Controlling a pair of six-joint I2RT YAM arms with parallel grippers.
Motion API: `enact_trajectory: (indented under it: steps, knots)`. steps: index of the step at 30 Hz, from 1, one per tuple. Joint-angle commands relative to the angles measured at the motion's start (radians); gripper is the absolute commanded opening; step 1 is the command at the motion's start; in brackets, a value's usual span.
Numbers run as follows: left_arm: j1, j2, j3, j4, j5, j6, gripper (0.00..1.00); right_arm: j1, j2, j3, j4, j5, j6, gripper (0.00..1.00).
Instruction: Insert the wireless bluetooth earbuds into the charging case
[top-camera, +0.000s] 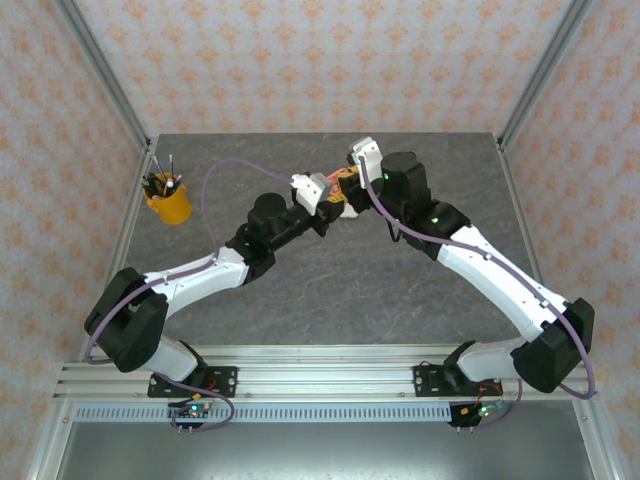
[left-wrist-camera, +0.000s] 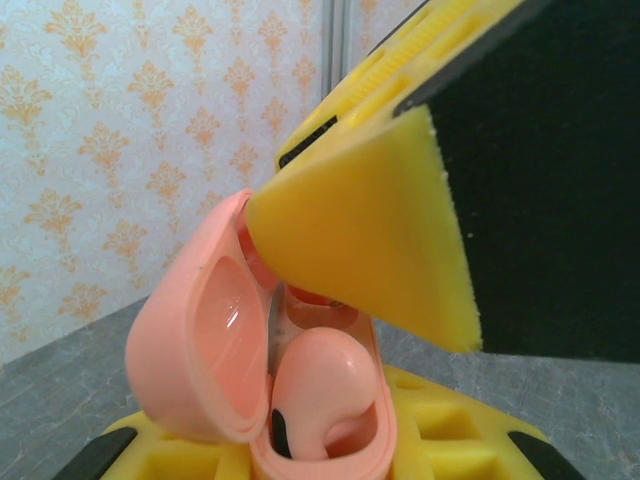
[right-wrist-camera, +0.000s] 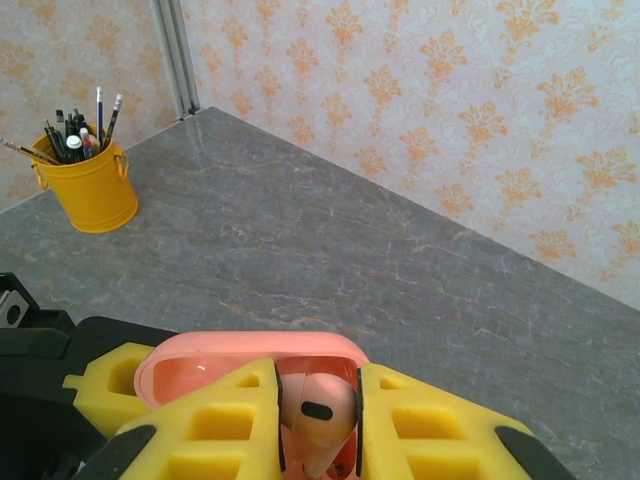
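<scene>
Top external: the left gripper (top-camera: 325, 210) and the right gripper (top-camera: 347, 190) are meeting over the far centre of the tabletop (top-camera: 330, 300). A yellow pen cup (top-camera: 168, 203) is standing at the far left.

Left wrist: the left gripper is clamping the open coral-pink charging case (left-wrist-camera: 200, 340), with an earbud (left-wrist-camera: 320, 385) sitting in it.

Right wrist: the right gripper (right-wrist-camera: 318, 425) is pinching the earbud (right-wrist-camera: 318, 403) at the case opening.

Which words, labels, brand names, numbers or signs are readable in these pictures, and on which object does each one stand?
None can be read.
The coral-pink open charging case, the coral-pink earbud and the yellow metal pen bucket carry no visible print.
Any marks on the pens in it are too small to read.
</scene>
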Motion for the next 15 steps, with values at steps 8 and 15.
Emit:
enact_trajectory:
  steps: [8, 15]
  knots:
    - [-0.006, -0.023, 0.033, 0.019, 0.008, 0.006, 0.0, 0.005, 0.006, -0.026, 0.055, 0.055, 0.0, 0.19]
    - [-0.006, -0.024, 0.031, 0.02, 0.01, 0.005, 0.0, 0.005, 0.009, -0.037, 0.067, 0.056, -0.005, 0.19]
